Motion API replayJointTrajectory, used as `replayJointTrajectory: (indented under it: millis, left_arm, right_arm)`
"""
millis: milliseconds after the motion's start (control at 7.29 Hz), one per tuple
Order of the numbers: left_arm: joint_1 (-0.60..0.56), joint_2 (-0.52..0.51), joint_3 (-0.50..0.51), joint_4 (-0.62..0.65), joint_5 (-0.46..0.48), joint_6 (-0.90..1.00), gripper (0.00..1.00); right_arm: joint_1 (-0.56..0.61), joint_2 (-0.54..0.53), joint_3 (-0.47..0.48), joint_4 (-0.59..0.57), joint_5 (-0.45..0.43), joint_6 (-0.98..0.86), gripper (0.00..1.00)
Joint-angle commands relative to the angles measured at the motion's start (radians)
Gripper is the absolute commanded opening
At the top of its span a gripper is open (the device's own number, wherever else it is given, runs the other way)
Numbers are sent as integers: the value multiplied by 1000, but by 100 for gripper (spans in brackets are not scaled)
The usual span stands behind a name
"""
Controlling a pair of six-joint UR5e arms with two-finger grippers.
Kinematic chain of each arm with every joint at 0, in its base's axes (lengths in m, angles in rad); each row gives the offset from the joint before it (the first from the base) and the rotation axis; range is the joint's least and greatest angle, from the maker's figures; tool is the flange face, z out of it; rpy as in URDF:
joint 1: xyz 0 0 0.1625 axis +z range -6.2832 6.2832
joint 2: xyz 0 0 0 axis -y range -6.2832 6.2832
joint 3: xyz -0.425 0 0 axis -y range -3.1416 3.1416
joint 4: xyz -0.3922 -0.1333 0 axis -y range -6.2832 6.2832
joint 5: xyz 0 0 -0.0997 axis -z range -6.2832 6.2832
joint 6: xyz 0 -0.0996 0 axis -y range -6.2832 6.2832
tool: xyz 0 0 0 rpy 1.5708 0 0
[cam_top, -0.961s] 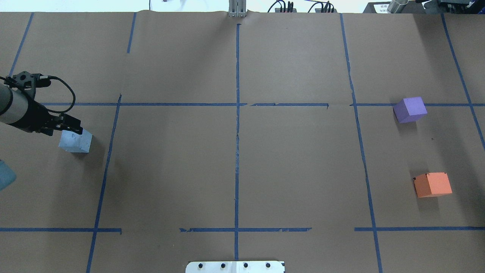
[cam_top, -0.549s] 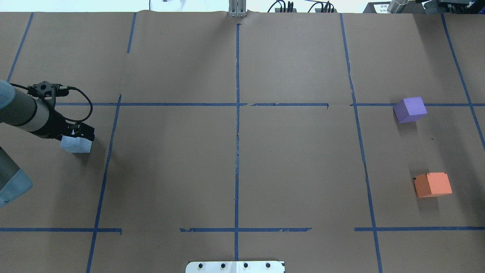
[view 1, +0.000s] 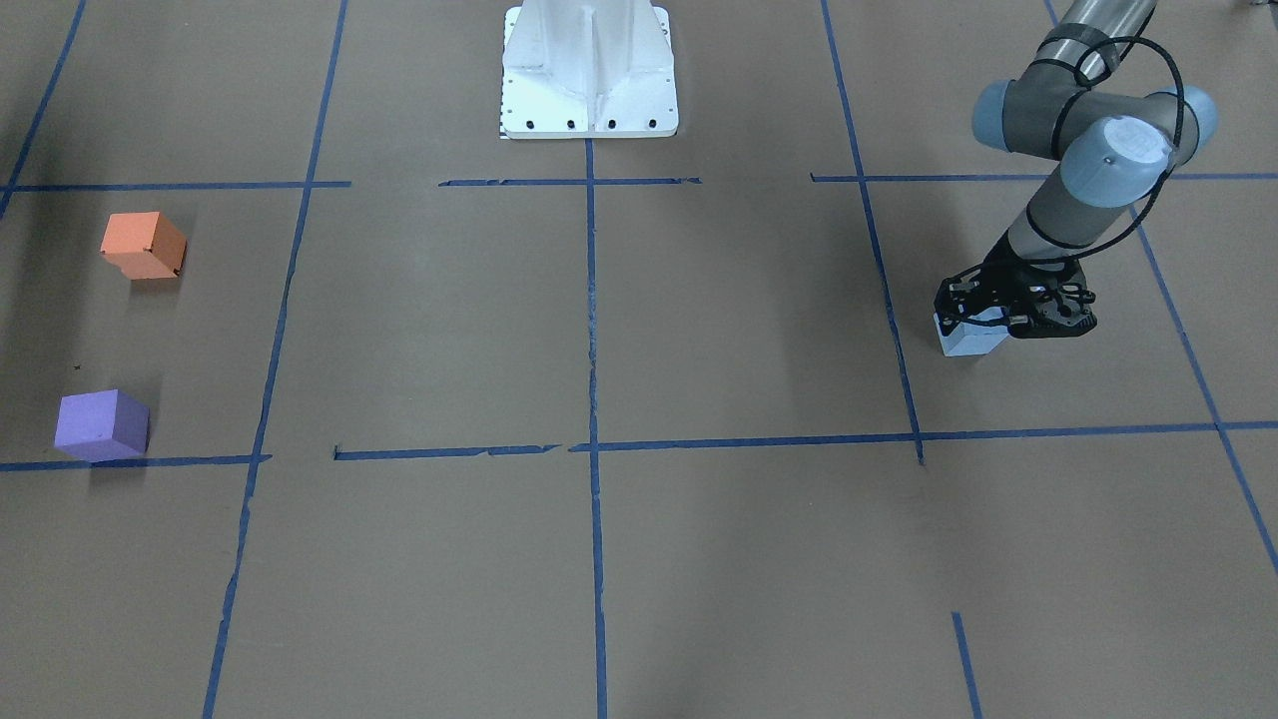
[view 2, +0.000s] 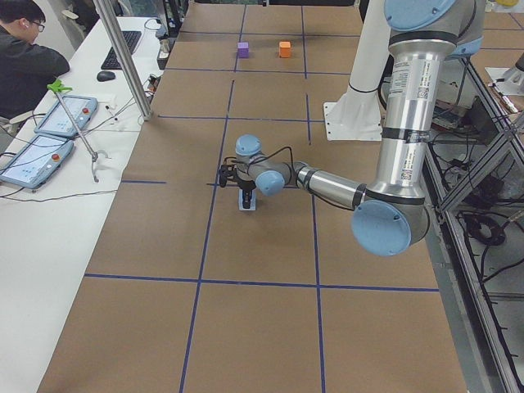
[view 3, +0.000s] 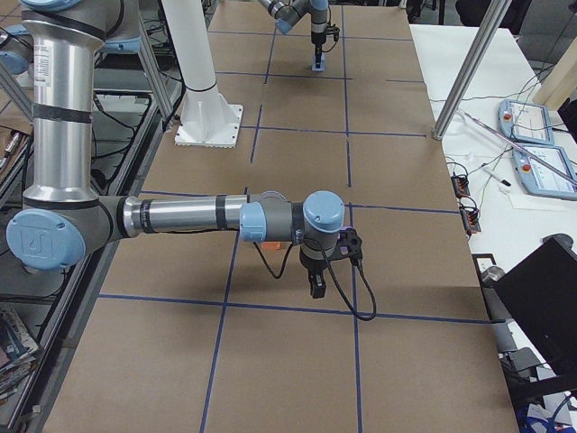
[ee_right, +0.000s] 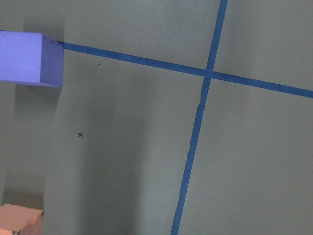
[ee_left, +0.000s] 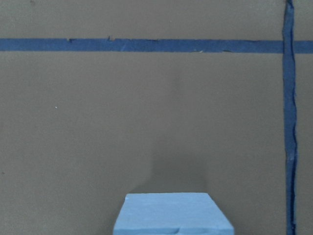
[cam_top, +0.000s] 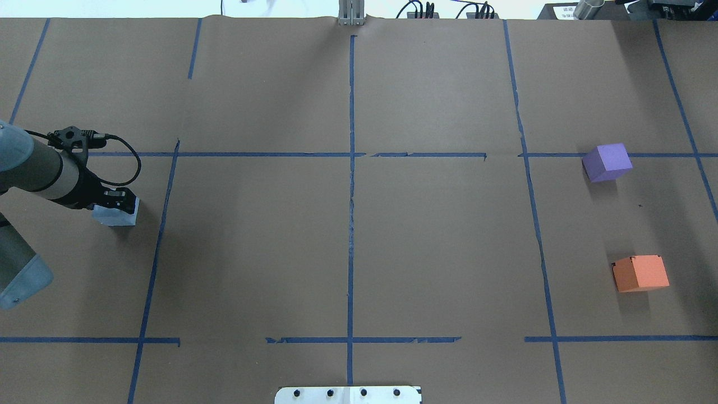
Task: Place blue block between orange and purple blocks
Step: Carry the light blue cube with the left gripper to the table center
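Observation:
The light blue block [cam_top: 115, 217] lies at the table's left; it also shows in the front view [view 1: 968, 344] and low in the left wrist view [ee_left: 173, 215]. My left gripper [cam_top: 116, 201] stands right over it, with its jaws spread on either side of the block's top and closing. The purple block [cam_top: 607, 161] and the orange block [cam_top: 640, 273] lie far right, apart, with bare paper between them. My right gripper [view 3: 317, 289] shows only in the right side view, well above the table near those blocks; I cannot tell its state.
Brown paper with blue tape lines [cam_top: 351, 196] covers the table. The robot's white base plate [view 1: 589, 70] sits at the near middle edge. An operator's table with tablets [view 2: 49, 131] runs along the far side.
My left gripper has moved right and down, from beside the blue block's left top edge to directly over it. The blocks have not moved.

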Motion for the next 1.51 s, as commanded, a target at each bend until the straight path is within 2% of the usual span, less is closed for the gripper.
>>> replayJointTrajectory:
  millis: [0, 137, 275, 412, 549, 686, 961, 1098, 1235, 1373]
  left_arm:
    - [-2, -72, -22, 6, 2, -4, 14]
    - [-1, -161, -17, 32, 4, -6, 17]
    - [2, -307, -6, 192, 4, -6, 18]
    - [52, -436, -3, 368, 6, -7, 22]
    - [123, -523, 9, 421, 30, -103, 23]
    - [199, -616, 62, 420, 115, -218, 23]
    - [284, -837, 316, 411, 197, -326, 23]
    - [303, -855, 345, 411, 202, -326, 32]
    - [322, -850, 346, 411, 211, -326, 82]
    - [349, -849, 346, 413, 275, -331, 100]
  right_arm:
    - [0, -1, 1, 2, 0, 0, 100]
    - [0, -1, 3, 0, 0, 0, 100]
    - [0, -1, 1, 0, 0, 2, 100]
    - [0, -1, 1, 0, 0, 2, 100]
    - [0, -1, 1, 0, 0, 2, 100]
    - [0, -1, 1, 0, 0, 2, 100]
    - [0, -1, 0, 0, 0, 0, 100]
    - [0, -1, 0, 0, 0, 2, 100]
    - [0, -1, 0, 0, 0, 2, 100]
    - [0, 1, 1, 0, 0, 2, 100]
